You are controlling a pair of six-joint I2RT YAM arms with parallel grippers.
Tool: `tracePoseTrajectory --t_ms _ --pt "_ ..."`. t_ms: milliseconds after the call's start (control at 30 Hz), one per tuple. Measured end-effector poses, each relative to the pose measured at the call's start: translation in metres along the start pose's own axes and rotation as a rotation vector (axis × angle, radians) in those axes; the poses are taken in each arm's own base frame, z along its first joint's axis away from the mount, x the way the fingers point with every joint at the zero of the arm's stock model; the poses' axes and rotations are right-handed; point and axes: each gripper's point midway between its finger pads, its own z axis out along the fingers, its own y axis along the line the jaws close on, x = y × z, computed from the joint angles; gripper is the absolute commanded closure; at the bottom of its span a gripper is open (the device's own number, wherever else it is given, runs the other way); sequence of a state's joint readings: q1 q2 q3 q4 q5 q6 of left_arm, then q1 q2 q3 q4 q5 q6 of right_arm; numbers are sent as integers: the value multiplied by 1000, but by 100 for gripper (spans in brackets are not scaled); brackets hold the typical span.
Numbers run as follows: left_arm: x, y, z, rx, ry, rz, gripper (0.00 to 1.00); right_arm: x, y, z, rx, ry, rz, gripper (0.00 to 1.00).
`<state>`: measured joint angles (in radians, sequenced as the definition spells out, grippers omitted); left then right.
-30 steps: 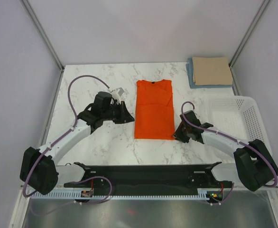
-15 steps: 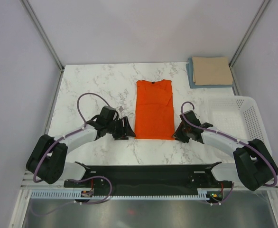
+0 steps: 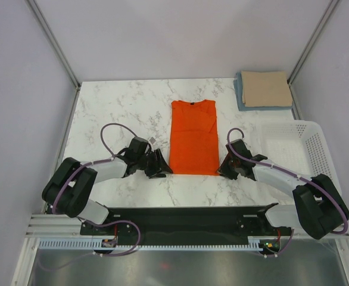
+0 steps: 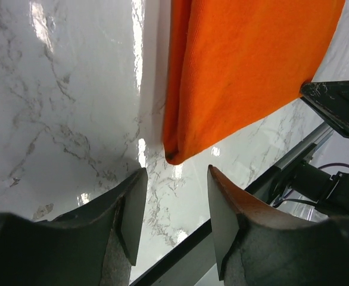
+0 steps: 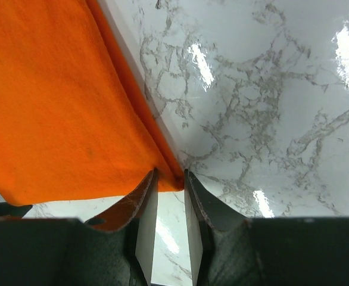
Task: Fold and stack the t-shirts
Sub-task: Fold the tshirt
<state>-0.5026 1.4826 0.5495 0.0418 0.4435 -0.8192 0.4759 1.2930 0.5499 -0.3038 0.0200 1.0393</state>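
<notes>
1. Left tool (image 3: 161,165): low over the table (image 3: 112,104), at the near-left corner of the shirt. In the left wrist view the jaws are released with nothing between them. The hem corner sits just ahead of the gap, not in it.
2. Orange t-shirt (image 3: 192,137): lies flat mid-table, sleeves tucked in, a narrow strip. Its long axis runs near-to-far, collar at the far end and hem toward the arm bases.
3. Right tool (image 3: 227,167): at the near-right hem corner, mirroring the left. In the right wrist view the jaws are narrow and the corner tip is right at the fingertips (image 5: 152,179), with bare table showing in the gap behind it. I can't tell whether it's pinching cloth or just straddling it.
4. Key relation: the hem spans between the two tools, one corner per arm, each arm nearest its own corner. The shirt runs straight away from both.
5. My read: a hem-to-collar fold comes next. It needs both corners held, then carried far along the long axis. The left tool has to nudge in and clamp.
6. Likely risk: if only one side has a grip, the hem skews on the lift.
7. Right side: white basket (image 3: 287,149) sits beside the right arm.
8. Far-right corner: tan t-shirt (image 3: 265,88) lies folded on top of the light blue t-shirt (image 3: 239,90). That stack is well apart from the orange one, and the right arm is nearer to it.
</notes>
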Motion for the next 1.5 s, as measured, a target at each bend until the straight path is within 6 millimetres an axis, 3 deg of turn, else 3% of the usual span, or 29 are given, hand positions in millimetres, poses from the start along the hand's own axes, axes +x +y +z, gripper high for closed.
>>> tracePoseTrajectory --t_ms 167,267,333,367,433,733,1200,1333,1500 --pt "-4 -2 6 10 -5 -12 52 0 0 0 -3 0 0 69" --pt "-7 -2 10 9 -9 -18 65 0 1 1 -7 1 0 72" --pt "-6 0 12 3 -8 -21 80 1 0 1 -7 1 0 76" --pt "-6 2 13 -6 -10 -25 83 1 0 1 -6 2 -1 86" --pt "-6 3 14 -14 -12 -27 98 2 -1 1 -5 3 -6 97" --pt "2 2 6 2 -17 -18 98 4 -2 -6 -45 -8 -23 100" --pt "47 -44 -35 130 -2 32 98 12 12 -67 -232 -73 -87 100" --pt "47 -51 -47 151 -29 19 98 14 10 -76 -243 -80 -100 100" --pt "48 -48 -48 127 -22 -6 98 5 15 -83 -226 -108 -118 100"
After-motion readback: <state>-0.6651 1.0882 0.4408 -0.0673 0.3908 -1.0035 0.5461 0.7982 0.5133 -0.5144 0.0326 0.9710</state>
